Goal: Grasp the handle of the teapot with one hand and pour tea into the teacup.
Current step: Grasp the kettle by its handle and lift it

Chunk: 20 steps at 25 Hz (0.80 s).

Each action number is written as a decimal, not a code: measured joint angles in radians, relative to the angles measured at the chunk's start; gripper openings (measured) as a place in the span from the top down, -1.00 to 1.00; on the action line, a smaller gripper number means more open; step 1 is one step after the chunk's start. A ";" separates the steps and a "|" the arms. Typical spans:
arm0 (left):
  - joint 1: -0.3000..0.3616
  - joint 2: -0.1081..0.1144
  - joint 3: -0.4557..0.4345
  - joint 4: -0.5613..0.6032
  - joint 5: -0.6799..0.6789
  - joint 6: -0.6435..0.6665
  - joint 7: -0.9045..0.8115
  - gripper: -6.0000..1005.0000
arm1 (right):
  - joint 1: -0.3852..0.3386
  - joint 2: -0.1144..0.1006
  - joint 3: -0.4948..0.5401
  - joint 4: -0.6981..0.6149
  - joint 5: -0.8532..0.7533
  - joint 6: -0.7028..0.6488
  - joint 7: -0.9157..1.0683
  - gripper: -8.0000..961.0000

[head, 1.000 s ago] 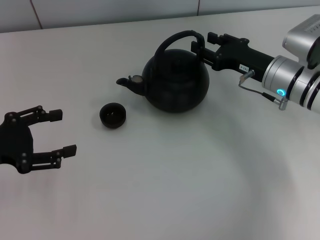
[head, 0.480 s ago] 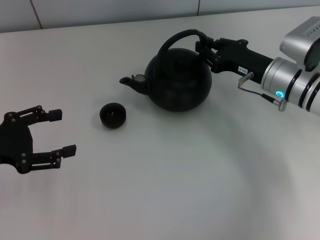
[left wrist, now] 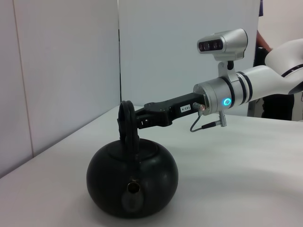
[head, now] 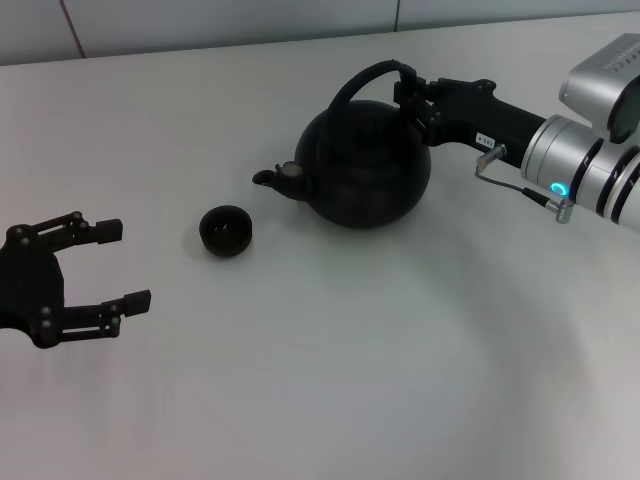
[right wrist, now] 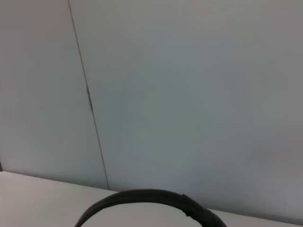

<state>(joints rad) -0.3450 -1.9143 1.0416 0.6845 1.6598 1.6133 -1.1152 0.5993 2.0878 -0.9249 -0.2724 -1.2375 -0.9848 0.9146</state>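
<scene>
Right hand [head: 408,88] clenched on handle [head: 362,78]; teapot [head: 365,165] right of teacup [head: 225,231]. Left hand [head: 120,265] released, idle. Next: carry spout over teacup, tilt

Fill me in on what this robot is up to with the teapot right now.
The right gripper has closed on the top of the handle of the teapot, which sits on the white table with its spout toward the teacup. The cup stands apart from the pot, nothing tipped over it yet. The left gripper is open and off to the robot's left, holding nothing.
</scene>
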 joint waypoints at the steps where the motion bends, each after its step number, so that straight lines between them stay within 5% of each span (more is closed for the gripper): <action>1: 0.000 0.000 0.000 0.000 0.000 0.000 0.000 -0.72 | 0.000 0.000 0.000 0.000 0.000 0.000 0.000 0.71; 20: 0.003 0.003 0.000 0.000 0.000 0.001 0.001 -0.72 | 0.005 -0.001 -0.012 -0.008 0.048 -0.018 -0.003 0.73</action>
<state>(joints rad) -0.3420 -1.9115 1.0416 0.6842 1.6598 1.6139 -1.1141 0.6047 2.0872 -0.9373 -0.2805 -1.1897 -1.0027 0.9111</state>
